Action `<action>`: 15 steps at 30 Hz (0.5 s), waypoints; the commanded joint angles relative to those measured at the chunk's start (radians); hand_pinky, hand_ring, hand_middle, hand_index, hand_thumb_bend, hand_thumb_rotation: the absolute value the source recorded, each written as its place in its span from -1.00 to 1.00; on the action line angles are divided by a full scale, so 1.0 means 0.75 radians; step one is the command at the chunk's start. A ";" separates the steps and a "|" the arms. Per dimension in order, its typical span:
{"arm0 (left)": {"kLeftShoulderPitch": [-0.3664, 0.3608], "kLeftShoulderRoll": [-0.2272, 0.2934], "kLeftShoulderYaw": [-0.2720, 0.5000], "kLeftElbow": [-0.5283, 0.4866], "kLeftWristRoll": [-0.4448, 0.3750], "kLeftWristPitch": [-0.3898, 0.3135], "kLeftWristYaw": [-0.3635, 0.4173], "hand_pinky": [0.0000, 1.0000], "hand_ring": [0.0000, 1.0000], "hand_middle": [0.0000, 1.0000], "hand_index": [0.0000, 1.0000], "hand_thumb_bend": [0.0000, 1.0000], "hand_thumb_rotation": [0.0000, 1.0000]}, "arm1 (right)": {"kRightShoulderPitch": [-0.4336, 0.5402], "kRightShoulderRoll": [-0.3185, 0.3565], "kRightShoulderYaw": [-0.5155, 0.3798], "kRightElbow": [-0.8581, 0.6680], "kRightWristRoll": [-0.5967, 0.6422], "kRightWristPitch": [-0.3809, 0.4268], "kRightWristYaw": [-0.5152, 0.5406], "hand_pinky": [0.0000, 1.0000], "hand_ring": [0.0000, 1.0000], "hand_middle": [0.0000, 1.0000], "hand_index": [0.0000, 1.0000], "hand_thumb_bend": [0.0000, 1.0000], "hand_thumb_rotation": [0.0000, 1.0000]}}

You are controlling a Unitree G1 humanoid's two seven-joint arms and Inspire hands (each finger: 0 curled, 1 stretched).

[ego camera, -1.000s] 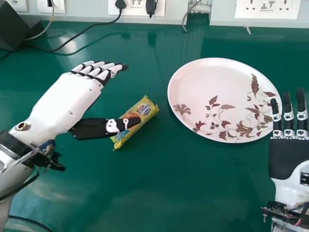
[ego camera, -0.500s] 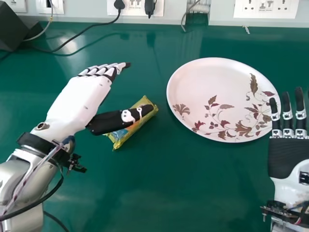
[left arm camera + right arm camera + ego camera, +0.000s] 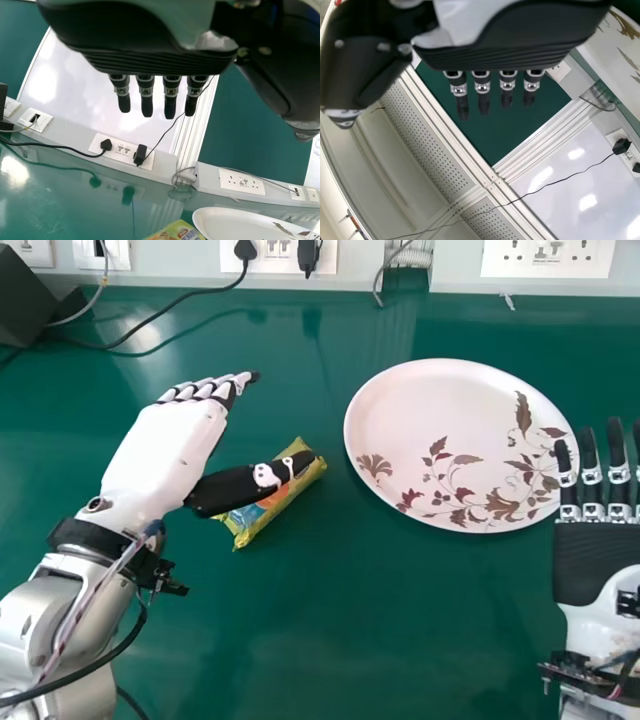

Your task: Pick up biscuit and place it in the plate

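On the green table (image 3: 370, 630), left of centre in the head view, the biscuit (image 3: 278, 502) lies half-hidden by the thumb (image 3: 225, 492) of the unclenched left hand (image 3: 165, 455), and closing too high could roll it away.

plate (image 3: 425, 410): white, brown leaf pattern | biscuit (image 3: 287, 494): mostly yellow | table (image 3: 380, 640): green

We seem to be in a lab or a classroom, though we cannot tell which. We see a glossy green surface (image 3: 350, 620) against a pale wall (image 3: 180, 255) with socket plates (image 3: 549, 252), a black plug (image 3: 245, 249) and loose cables (image 3: 200, 291). The left wrist view gives us a shiny whiteboard (image 3: 70, 95) beside a green board (image 3: 235, 130); the right, perforated panels (image 3: 427, 142).
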 commanded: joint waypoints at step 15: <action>0.067 -0.076 -0.030 0.039 0.123 0.004 -0.004 1.00 1.00 1.00 1.00 1.00 0.45 | -0.027 0.044 -0.034 0.078 -0.001 0.076 -0.010 1.00 1.00 0.96 0.88 1.00 0.03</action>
